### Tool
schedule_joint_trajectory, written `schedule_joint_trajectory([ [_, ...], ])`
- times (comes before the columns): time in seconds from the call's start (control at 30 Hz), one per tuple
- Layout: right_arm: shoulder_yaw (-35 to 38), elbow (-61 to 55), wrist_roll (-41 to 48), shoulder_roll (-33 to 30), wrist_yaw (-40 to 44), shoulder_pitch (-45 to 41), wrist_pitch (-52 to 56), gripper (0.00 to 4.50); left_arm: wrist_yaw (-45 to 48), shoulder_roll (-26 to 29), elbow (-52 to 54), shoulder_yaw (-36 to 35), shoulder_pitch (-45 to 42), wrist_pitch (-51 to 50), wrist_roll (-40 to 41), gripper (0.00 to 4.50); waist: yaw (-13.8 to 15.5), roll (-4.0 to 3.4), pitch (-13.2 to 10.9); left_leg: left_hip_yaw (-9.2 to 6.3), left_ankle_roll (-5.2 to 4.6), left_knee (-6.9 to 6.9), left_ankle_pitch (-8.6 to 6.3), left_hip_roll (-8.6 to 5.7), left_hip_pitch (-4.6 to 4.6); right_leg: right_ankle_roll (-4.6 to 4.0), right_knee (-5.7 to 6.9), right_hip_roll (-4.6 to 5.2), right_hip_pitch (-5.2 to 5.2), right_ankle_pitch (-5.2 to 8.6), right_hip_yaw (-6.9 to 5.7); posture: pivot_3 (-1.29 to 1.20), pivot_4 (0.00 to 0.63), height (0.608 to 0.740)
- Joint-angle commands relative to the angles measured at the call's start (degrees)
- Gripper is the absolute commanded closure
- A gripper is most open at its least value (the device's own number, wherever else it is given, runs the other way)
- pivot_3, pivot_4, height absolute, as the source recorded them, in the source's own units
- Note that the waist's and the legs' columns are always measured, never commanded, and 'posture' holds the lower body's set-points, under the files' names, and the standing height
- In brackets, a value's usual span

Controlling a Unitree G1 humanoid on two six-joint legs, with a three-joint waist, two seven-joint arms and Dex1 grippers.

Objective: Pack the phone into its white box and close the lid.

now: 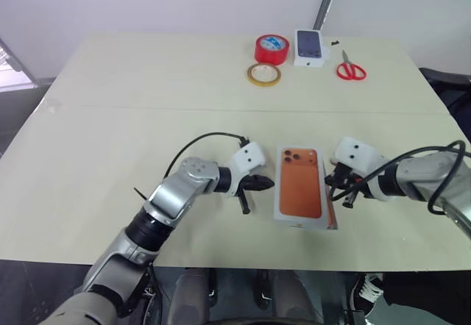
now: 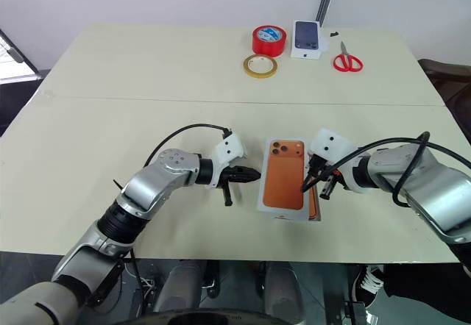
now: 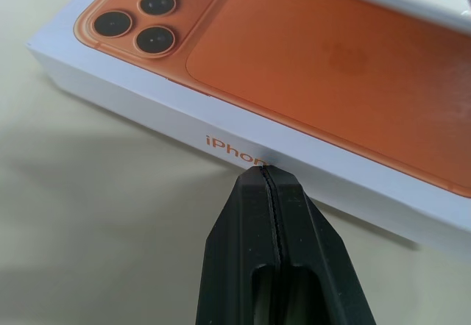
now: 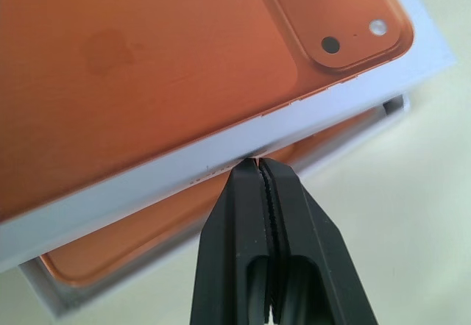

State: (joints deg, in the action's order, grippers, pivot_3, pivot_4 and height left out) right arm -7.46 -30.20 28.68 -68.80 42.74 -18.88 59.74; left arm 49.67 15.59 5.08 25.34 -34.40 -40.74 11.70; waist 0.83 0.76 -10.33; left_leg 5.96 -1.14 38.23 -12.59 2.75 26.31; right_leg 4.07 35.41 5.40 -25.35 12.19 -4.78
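Phone in white box at near centre of worktop, orange edge peeking out under lid. Lid, printed with orange phone picture, laid over tray but skewed and tilted, right side riding high, not seated. Left hand fingers pressed together, tip at lid's left wall; holding nothing. Right hand fingers pressed together, tip at lid's raised right wall; holding nothing. Step judged: closing lid, packing done. Next likely: square lid over tray from both sides, then press down evenly; risk of shoving tray askew.
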Motion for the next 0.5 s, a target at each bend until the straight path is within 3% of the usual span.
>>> schedule_joint_trajectory([
  [0.03, 2.24, -2.29, 0.04, -0.23, 1.93, 0.43, -1.29, 4.46, 0.74, -2.48, 1.53, 1.08, -1.75, 1.09, 1.14, 4.5, -0.01, 0.0, 0.0, 0.0, 0.0, 0.0, 0.0, 0.0, 0.0, 0.0, 0.01, -0.01, 0.0, 0.0, 0.0, 0.0, 0.15, 0.74],
  [0.5, 3.22, 0.19, -3.26, 0.86, 3.12, 1.95, -1.66, 4.46, 1.56, -3.43, 0.59, 2.55, -2.18, 1.44, 0.18, 4.5, 0.0, 0.0, 0.0, -0.01, 0.0, 0.02, 0.0, -0.02, 0.0, 0.01, 0.04, -0.01, 0.0, 0.0, 0.0, 0.0, 0.15, 0.74],
])
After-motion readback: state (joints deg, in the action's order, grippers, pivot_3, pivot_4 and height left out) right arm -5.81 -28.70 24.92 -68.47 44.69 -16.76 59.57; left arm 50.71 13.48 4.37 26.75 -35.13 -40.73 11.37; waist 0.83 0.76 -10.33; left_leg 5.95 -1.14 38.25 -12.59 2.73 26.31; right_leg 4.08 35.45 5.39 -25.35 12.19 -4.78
